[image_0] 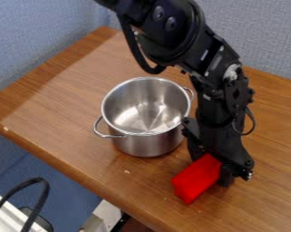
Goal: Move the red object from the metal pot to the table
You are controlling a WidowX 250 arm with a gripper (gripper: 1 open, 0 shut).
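On the table [44, 91], just beside the empty metal pot [144, 116], lies the red object [198, 178] — a stiff, probably light block, best pinched across its narrow sides. The gripper [220, 163] stands at its far end; whether it grips cannot be told.

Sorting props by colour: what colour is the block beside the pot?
Bright red block, clearest in the camera view.

We see a bright red object [196, 179] on our brown wood-grain table [51, 95], a shiny silver metal pot [141, 116], a black robot arm [184, 45], and a muted blue wall [33, 27] behind.
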